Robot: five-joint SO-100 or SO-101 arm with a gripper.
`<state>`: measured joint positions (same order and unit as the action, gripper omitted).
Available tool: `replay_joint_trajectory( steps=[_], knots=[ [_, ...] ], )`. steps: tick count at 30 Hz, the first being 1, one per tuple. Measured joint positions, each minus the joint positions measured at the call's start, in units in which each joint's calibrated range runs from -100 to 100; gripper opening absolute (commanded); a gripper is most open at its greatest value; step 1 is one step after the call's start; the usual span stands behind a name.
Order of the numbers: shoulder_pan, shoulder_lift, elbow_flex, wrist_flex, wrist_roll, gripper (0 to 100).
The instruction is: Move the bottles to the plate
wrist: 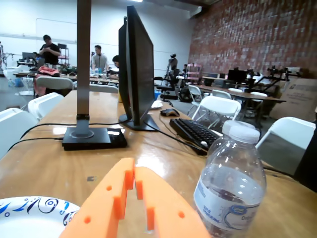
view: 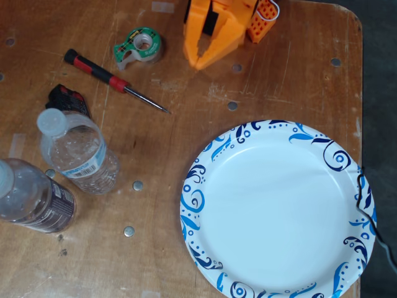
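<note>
At the top centre of the fixed view your orange hand point(view: 197, 62) hangs over the counter point(view: 186, 143), its two fingers drawn together to a point and holding nothing. Seen from the wrist view, the same hand point(wrist: 133, 181) rises from the bottom edge with only a thin slit between the fingers.

Just left of the hand in the fixed view lies a green tape dispenser point(view: 139, 48), and further left a red-handled screwdriver point(view: 111, 79) lies slantwise.

Lower right of the frame, you have the plate point(view: 205, 180), white with blue swirls, lying bare; its rim also shows at the wrist view's bottom left point(wrist: 34, 206).

Well apart from the plate, at the left of the fixed view, stand both bottles: the blue-labelled bottle point(view: 77, 152) and, touching the frame's left edge below it, the dark-labelled bottle point(view: 34, 198). The wrist view shows the blue-labelled bottle point(wrist: 233, 183) upright at lower right, beside the hand.
</note>
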<state>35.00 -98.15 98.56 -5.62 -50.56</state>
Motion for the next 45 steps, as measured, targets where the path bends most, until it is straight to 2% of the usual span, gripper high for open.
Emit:
replay_joint_trajectory(
  steps=[27,38,42,45],
  knots=[
    [-0.4,0.0,-0.5,0.1,-0.2,1],
    [-0.2,0.0,-12.7,17.7,-0.2,1],
    [0.7,2.3,-15.0,19.4,-0.2,1],
    [5.7,6.0,-17.4,19.4,-0.3,1]
  ],
)
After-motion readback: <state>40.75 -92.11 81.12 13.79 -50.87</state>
